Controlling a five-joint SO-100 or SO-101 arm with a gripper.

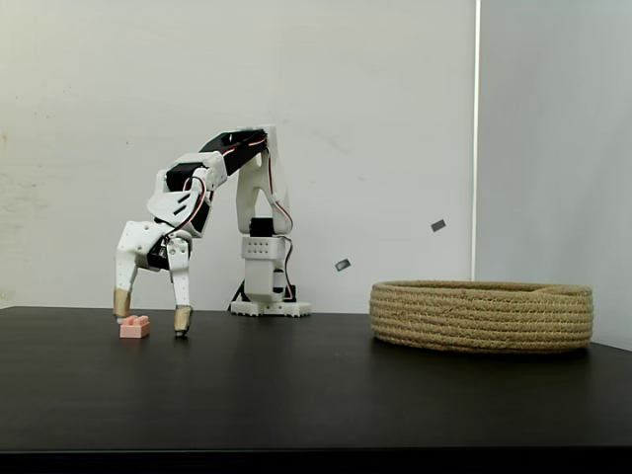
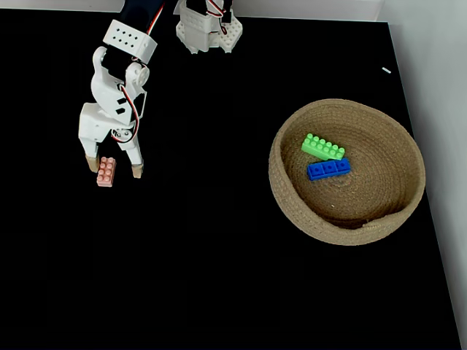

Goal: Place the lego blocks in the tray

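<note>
The pink brick is seen near the left edge of the table, between the spread fingers of the gripper, which holds nothing. Its long side seems to run along the fingers. The green brick and blue brick are already in the basket.

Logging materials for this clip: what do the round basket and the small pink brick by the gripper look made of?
The round tan basket looks like coiled rope, matte, with visible stacked coil ridges. The small pale pink brick looks like smooth moulded plastic with studs on top.
</note>
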